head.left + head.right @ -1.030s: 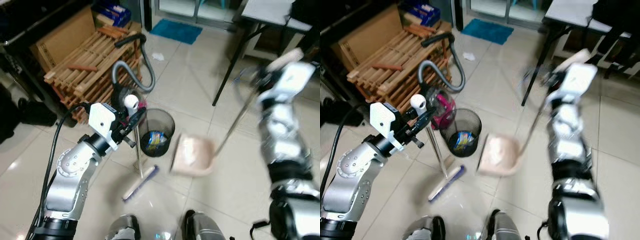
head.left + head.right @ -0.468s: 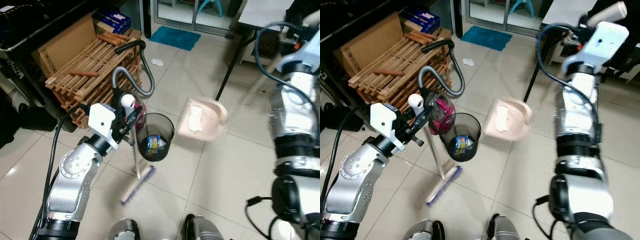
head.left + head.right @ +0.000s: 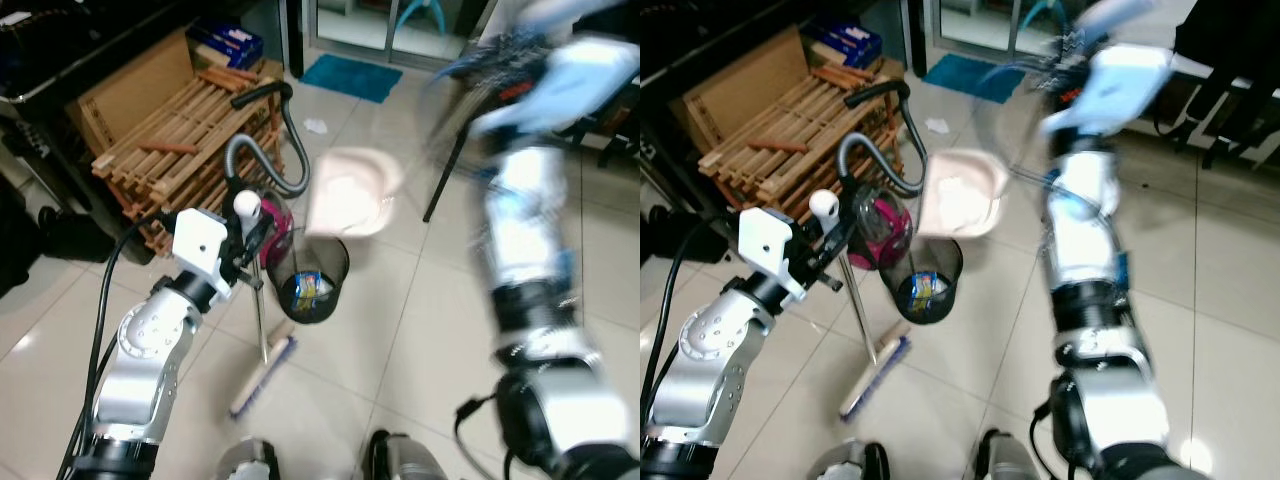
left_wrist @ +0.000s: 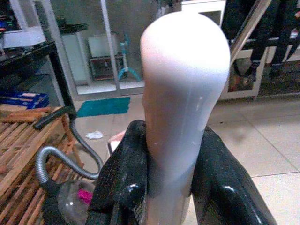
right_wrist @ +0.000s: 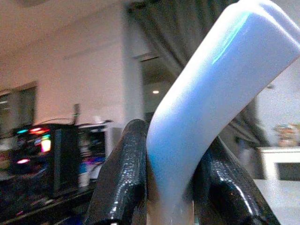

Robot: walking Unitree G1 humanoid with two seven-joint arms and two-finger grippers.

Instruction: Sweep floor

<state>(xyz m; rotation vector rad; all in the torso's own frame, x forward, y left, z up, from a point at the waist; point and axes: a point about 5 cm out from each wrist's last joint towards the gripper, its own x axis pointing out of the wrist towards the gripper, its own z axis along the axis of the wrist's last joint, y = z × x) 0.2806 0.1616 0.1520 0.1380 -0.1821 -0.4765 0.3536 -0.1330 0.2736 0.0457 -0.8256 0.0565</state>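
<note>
The right gripper (image 5: 168, 187), clamped on its handle, has swung the dustpan (image 3: 345, 192) above the bin (image 3: 314, 283), ready to tip; the left gripper (image 4: 168, 187) grips the broom (image 3: 258, 330).

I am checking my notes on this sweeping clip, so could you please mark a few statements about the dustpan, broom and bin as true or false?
1. The right gripper is shut on the dustpan handle. True.
2. The dustpan lies flat on the floor. False: it is lifted and sits just above the black trash bin.
3. The left gripper clamps the broom handle. True.
4. The broom head is inside the trash bin. False: it rests on the tiles in front of the bin.
5. The trash bin is empty. False: a colourful wrapper lies in it.
</note>
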